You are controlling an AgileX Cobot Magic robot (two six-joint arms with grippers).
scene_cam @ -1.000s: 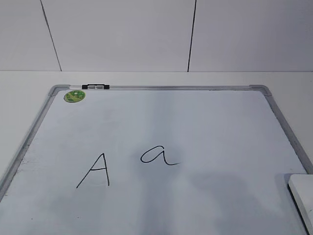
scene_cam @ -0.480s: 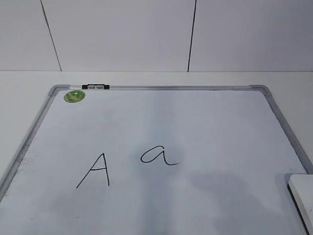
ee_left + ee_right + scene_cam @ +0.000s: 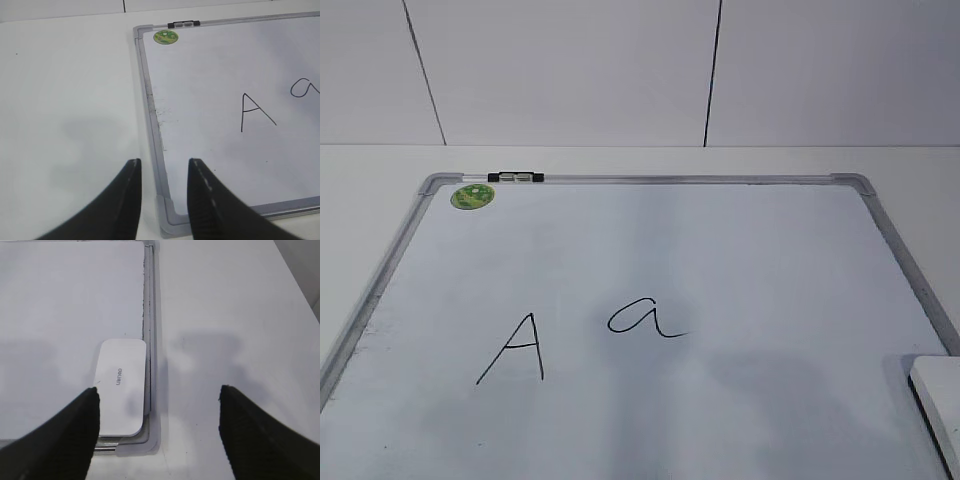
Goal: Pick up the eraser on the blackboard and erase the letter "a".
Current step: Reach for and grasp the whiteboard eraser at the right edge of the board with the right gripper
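Observation:
The blackboard (image 3: pixel 650 180) is a white board with a silver-grey frame, lying flat on the white table. The letter "a" (image 3: pixel 645 318) is written in black near its middle, to the right of a capital "A" (image 3: pixel 515 348). The eraser (image 3: pixel 122 385), white with grey lettering, lies in the board's near right corner; its edge shows in the exterior view (image 3: pixel 940 400). My right gripper (image 3: pixel 157 392) is open above that corner, its left finger beside the eraser. My left gripper (image 3: pixel 164 167) is open and empty over the board's near left corner (image 3: pixel 167 215). Neither gripper shows in the exterior view.
A round green sticker (image 3: pixel 472 196) sits at the board's far left corner, beside a black and white clip (image 3: pixel 515 177) on the frame. White table surface (image 3: pixel 230 315) lies right of the board, and more (image 3: pixel 65 90) left of it. A white wall stands behind.

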